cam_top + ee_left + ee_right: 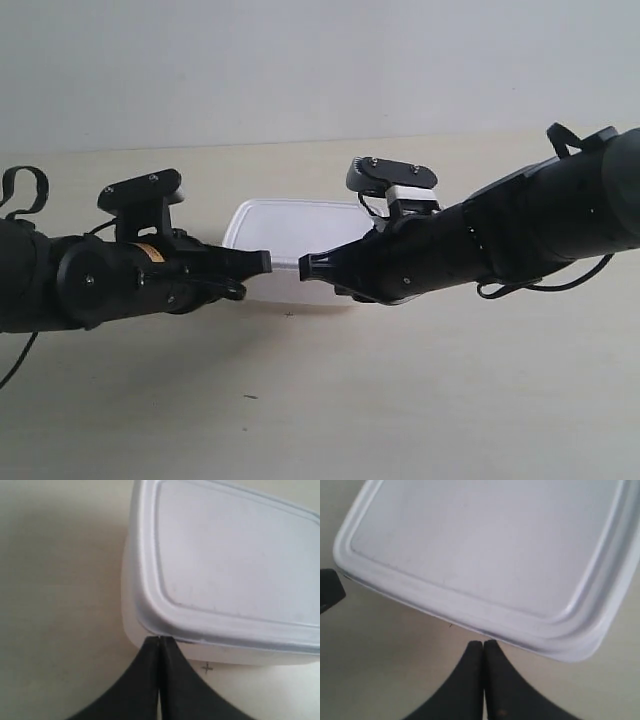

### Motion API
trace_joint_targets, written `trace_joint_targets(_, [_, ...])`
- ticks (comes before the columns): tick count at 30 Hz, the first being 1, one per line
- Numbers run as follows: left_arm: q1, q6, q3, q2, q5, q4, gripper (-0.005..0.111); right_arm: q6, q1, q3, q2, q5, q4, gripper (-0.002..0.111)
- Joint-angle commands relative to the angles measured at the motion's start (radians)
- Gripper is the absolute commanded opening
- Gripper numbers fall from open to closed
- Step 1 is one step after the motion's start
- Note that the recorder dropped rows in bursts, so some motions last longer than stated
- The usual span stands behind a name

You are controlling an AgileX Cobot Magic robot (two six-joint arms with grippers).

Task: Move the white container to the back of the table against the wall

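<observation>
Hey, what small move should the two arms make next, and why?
Probably push both forward together toward the wall. The left gripper and right gripper are shut, tips at the near edge of the white container, and table shows between it and the wall.

The left claw (159,642) and the right claw (483,645) are each pinched closed, their tips nearly meeting.

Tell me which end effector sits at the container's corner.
The left end effector: its shut tips meet the white container at a rounded corner. The right end effector, also shut, faces a straight stretch of its edge.
</observation>
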Motion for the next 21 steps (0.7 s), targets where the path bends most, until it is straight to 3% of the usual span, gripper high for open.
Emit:
trace_joint_targets(1, [0.024,0.030,-0.025,0.018,0.017,0.010,0.000,-0.025,0.004,-0.024,0.007,-0.034,0.001,0.000])
trace_joint_targets(21, [0.062,0.031,-0.038,0.063,0.008,0.005,0.000,-0.026,0.004,-0.176,0.125,-0.043,-0.001,0.000])
